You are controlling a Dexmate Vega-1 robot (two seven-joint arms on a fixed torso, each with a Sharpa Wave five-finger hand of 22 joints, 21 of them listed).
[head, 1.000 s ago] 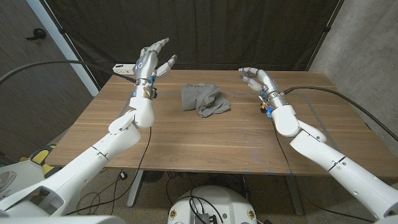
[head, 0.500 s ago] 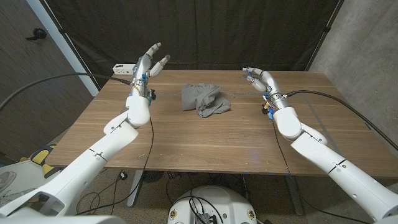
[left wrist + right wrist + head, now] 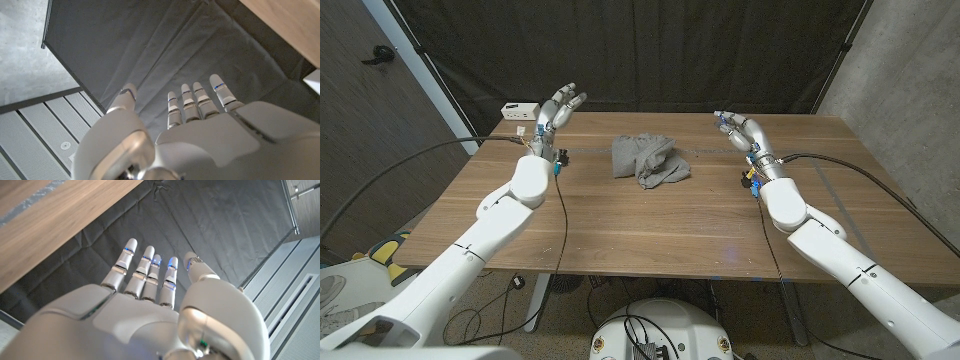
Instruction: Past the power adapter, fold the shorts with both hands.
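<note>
Grey shorts (image 3: 648,160) lie in a crumpled, partly folded heap at the table's far middle. My left hand (image 3: 554,113) is raised over the far left of the table, left of the shorts, fingers apart and holding nothing; the left wrist view shows its palm (image 3: 200,135) against the dark curtain. My right hand (image 3: 740,131) hovers at the far right, right of the shorts, fingers slightly curved and empty; its palm (image 3: 145,305) shows in the right wrist view. A white power adapter (image 3: 519,110) sits at the far left corner, just behind the left hand.
The wooden table (image 3: 670,230) has bare wood between the shorts and its near edge. A dark curtain (image 3: 650,50) hangs behind the table. Black cables trail from both wrists off the table's sides.
The left hand has come lower, and both hands have come a little further back from the shorts over the last second. The left hand's fingers have drawn closer together. The shorts have not moved.
</note>
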